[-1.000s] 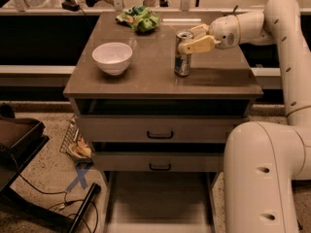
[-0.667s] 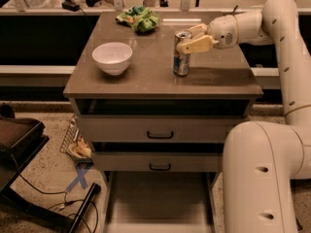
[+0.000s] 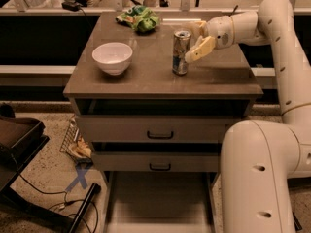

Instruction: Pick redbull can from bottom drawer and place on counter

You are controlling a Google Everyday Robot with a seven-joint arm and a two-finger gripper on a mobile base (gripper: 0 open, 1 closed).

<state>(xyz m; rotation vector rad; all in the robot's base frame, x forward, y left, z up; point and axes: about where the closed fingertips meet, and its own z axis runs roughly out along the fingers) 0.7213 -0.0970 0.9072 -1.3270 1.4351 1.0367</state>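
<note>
Can [image 3: 181,52]: upright on tabletop [image 3: 146,79], long axis vertical, just left of pincer [image 3: 193,42]. Pincer: level with can's upper half, fingers spread apart, nothing held; retreat rightward likely next.

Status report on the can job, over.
Gripper open, beside redbull can. Can upright on counter; bottom drawer open. White bowl apart, not obstructing.

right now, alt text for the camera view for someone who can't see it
A redbull can stands upright on the counter, with the robot's gripper close beside it. A white bowl sits further along the counter, and the bottom drawer is pulled open below.
</note>
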